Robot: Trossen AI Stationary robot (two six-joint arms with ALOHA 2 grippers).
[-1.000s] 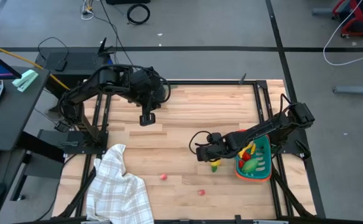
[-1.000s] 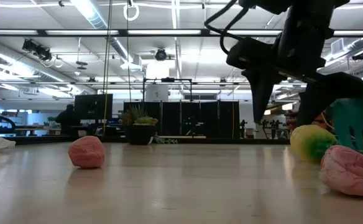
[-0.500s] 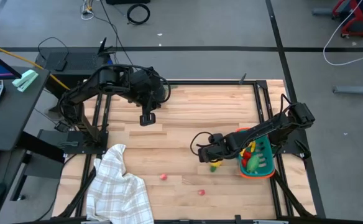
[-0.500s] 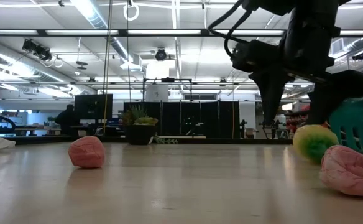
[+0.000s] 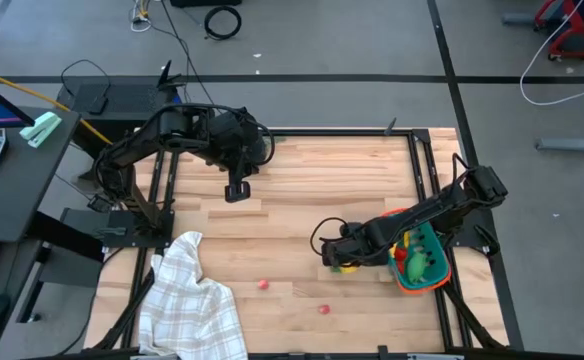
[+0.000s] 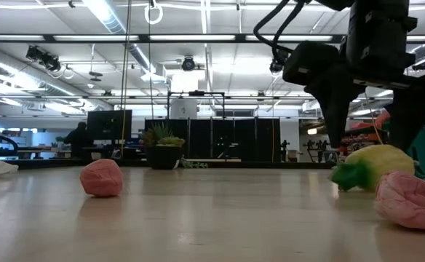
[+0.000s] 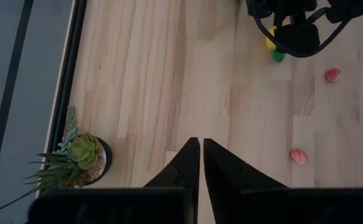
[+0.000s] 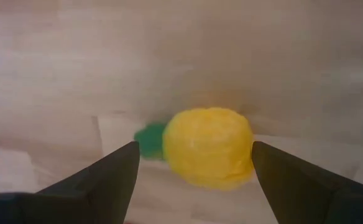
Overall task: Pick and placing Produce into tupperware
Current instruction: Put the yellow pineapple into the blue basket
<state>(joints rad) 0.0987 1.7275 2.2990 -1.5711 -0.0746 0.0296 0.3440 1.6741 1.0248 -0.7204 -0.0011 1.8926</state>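
right fingers [image 8: 191, 180]: i am spreading them wide around the yellow pepper [image 8: 207, 147], not touching it.
yellow pepper: it is lying on the table [image 5: 302, 190], just beside the tupperware [image 5: 434, 282].
left fingers [image 7: 201, 163]: i am pressing them together, far away.

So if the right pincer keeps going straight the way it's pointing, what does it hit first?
Most likely the yellow pepper: it lies directly ahead, between the open fingers of the right pincer. Beyond it is only the table.

Tupperware [image 5: 424, 262] shifted, yellow pepper [image 6: 376, 164] tipped.
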